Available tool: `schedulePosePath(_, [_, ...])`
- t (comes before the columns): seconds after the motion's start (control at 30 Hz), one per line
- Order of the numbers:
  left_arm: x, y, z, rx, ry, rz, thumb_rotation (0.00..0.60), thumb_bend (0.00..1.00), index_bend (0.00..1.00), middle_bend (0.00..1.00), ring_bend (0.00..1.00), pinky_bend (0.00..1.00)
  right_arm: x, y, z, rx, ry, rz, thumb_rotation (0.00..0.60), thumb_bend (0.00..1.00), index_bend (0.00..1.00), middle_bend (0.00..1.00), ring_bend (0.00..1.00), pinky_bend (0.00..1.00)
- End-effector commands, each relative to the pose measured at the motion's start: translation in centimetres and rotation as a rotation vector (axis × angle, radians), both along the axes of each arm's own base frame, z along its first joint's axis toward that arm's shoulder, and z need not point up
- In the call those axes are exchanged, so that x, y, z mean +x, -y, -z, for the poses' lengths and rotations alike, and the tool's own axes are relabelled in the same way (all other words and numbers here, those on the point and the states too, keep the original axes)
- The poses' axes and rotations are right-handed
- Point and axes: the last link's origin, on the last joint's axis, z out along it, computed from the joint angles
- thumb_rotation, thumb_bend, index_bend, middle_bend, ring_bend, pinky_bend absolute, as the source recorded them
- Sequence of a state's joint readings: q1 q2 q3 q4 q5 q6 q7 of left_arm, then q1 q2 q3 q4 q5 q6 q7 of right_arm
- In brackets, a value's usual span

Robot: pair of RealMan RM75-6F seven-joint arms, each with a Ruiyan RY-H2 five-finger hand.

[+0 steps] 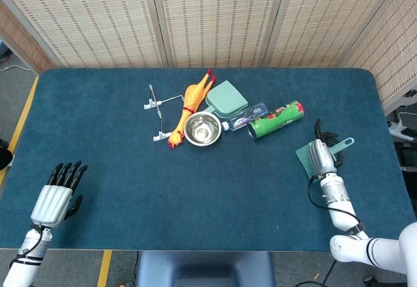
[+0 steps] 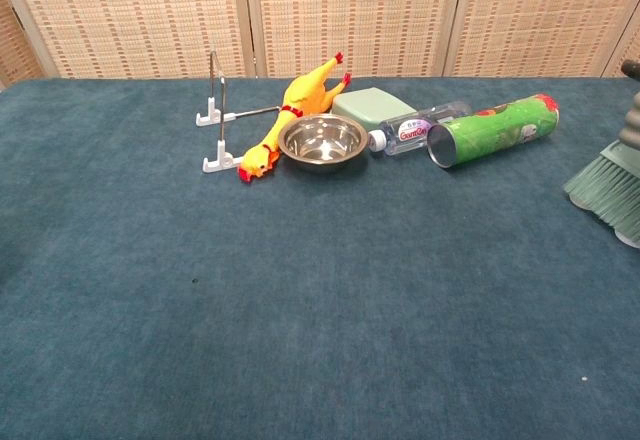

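Woven screens (image 1: 215, 19) close off the far side, and a dark blue tabletop (image 1: 130, 163) carries everything. The right hand (image 1: 320, 155) hangs over the tabletop's right part, at about 4 o'clock from the middle, and grips a green brush (image 1: 307, 154). Its fingers are wrapped round the brush's handle, so the hand is closed on it. From the head view, the bristles (image 2: 608, 186) stick out toward 9 o'clock from the hand, and the handle (image 1: 343, 144) points away toward 2 o'clock, so the brush's long axis runs from lower left to upper right. In the chest view only the bristle end shows at the right edge, and whether it touches the cloth cannot be told.

At about 10 o'clock from this hand lies a green can (image 1: 276, 119) on its side, apart from the brush. Further toward 9 o'clock from the can sits a cluster: a clear bottle (image 1: 244, 118) touching the can's open end, a pale green box (image 1: 226, 98), a steel bowl (image 1: 202, 128), a yellow rubber chicken (image 1: 189, 104) lying along the bowl's left rim, and a wire rack (image 1: 156, 104).

The left hand (image 1: 57, 196) hovers at the tabletop's near left corner, at about 8 o'clock, fingers straight and spread, holding nothing. It is well apart from every object; the right hand is by far the nearer to the can and the cluster.
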State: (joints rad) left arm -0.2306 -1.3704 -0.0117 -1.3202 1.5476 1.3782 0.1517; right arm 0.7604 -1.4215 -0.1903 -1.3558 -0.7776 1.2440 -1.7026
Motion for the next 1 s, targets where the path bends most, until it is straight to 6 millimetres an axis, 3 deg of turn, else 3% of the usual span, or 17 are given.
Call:
schedulePosePath(0.03, [0.1,0.0,0.1,-0.002,0.000,-0.001,0.600,0.47,0.00,0.00,0.00,0.06,-0.5,0.1,-1.0,-0.022,0.034,0.009,0.600,0.42,0.92,0.74,0.40,0.05])
schedulePosePath(0.13, [0.1,0.0,0.2,-0.002,-0.001,-0.001,0.600,0.47,0.00,0.00,0.00,0.06,-0.4,0.1,-1.2,-0.024,0.054,0.004,0.600,0.43,0.92,0.74,0.40,0.05])
schedulePosePath(0.17, [0.3,0.0,0.1,0.002,0.003,0.002,0.600,0.47,0.00,0.00,0.00,0.06,1.4,0.1,-1.4,-0.050,0.218,-0.022,0.600,0.42,0.92,0.74,0.40,0.05])
schedulePosePath(0.37, [0.4,-0.1,-0.2,0.011,0.011,0.003,0.600,0.47,0.00,0.00,0.00,0.06,5.5,-2.8,-1.2,0.045,0.668,-0.019,0.600,0.42,0.93,0.74,0.40,0.05])
schedulePosePath(0.5, [0.6,-0.1,-0.3,0.008,0.019,0.012,0.600,0.47,0.00,0.00,0.00,0.06,7.7,-4.8,1.2,0.137,0.844,-0.049,0.600,0.42,0.93,0.74,0.40,0.05])
schedulePosePath(0.7, [0.8,-0.1,-0.9,0.021,0.037,0.015,0.600,0.47,0.00,0.00,0.00,0.06,8.2,-6.8,6.0,0.200,0.953,-0.041,0.600,0.42,0.91,0.74,0.40,0.07])
schedulePosePath(0.73, [0.8,-0.1,-0.9,0.022,0.039,0.015,0.600,0.47,0.00,0.00,0.00,0.06,8.1,-6.8,6.6,0.202,0.958,-0.034,0.600,0.41,0.88,0.74,0.40,0.07])
schedulePosePath(0.8, [0.8,-0.2,-1.0,0.022,0.040,0.012,0.600,0.47,0.00,0.00,0.00,0.06,7.5,-6.9,7.8,0.202,0.956,-0.022,0.600,0.39,0.72,0.72,0.39,0.07])
schedulePosePath(0.87, [0.8,-0.3,-0.9,0.020,0.040,0.010,0.600,0.47,0.00,0.00,0.00,0.06,6.8,-6.9,8.7,0.203,0.941,0.009,0.600,0.37,0.52,0.63,0.34,0.07])
schedulePosePath(1.0, [0.0,0.2,-1.5,0.020,0.038,0.001,0.600,0.47,0.00,0.00,0.00,0.06,5.8,-7.0,9.6,0.204,0.931,0.067,0.600,0.33,0.14,0.34,0.19,0.03])
